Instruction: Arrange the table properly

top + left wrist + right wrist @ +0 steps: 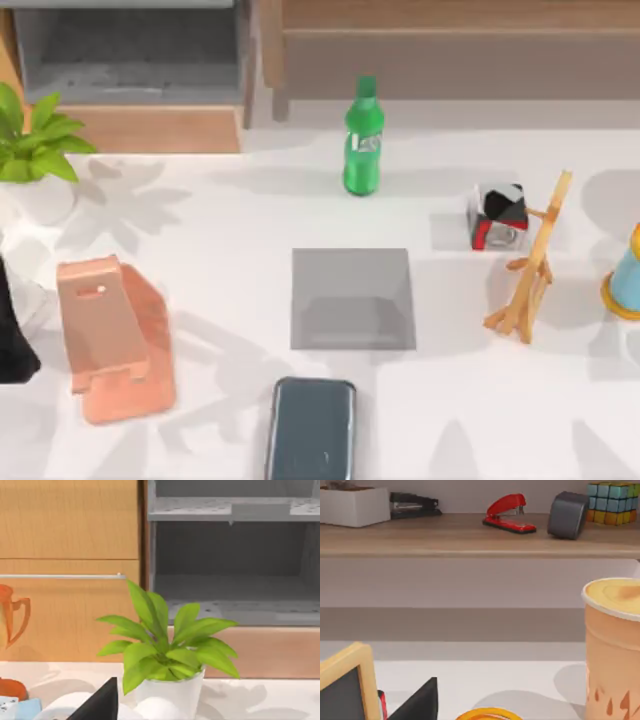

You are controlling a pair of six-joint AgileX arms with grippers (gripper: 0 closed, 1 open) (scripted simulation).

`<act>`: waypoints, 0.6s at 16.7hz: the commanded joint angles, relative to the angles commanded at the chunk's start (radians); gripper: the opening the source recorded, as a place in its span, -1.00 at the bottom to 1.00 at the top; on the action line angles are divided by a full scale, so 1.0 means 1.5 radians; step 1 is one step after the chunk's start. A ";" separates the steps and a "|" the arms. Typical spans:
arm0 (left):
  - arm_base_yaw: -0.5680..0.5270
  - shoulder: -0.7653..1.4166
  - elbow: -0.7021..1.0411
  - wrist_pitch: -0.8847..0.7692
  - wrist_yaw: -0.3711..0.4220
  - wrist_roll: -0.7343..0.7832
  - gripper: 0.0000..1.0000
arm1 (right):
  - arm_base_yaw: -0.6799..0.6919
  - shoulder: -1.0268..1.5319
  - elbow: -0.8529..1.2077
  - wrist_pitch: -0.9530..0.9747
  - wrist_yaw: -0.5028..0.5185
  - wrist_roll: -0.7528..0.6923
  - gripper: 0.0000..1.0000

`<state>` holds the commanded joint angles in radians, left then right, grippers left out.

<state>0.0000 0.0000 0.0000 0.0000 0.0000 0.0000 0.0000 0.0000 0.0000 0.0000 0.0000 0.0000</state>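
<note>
Black angular end effector (100,702) tips — matte, unmarked.

A red stapler (508,513) lies on a wooden shelf (445,537) beside a dark grey cylinder (568,515) and a colourful cube (614,501) (partly cropped); nearer stands a peach cup (613,645).

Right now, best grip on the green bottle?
Judging from the top view, take the green bottle around its body below the neck, coming in level from the near side. It stands upright on the table with open space around it, and the round body suits two fingers.
</note>
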 joint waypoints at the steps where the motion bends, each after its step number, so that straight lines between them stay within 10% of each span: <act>1: 0.000 0.000 0.000 0.000 0.000 0.000 1.00 | 0.000 0.000 0.000 0.000 0.000 0.000 1.00; 10: 0.107 0.256 0.181 -0.206 -0.001 0.069 1.00 | 0.000 0.000 0.000 0.000 0.000 0.000 1.00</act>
<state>0.1612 0.3843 0.2709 -0.3090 -0.0015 0.1029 0.0000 0.0000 0.0000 0.0000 0.0000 0.0000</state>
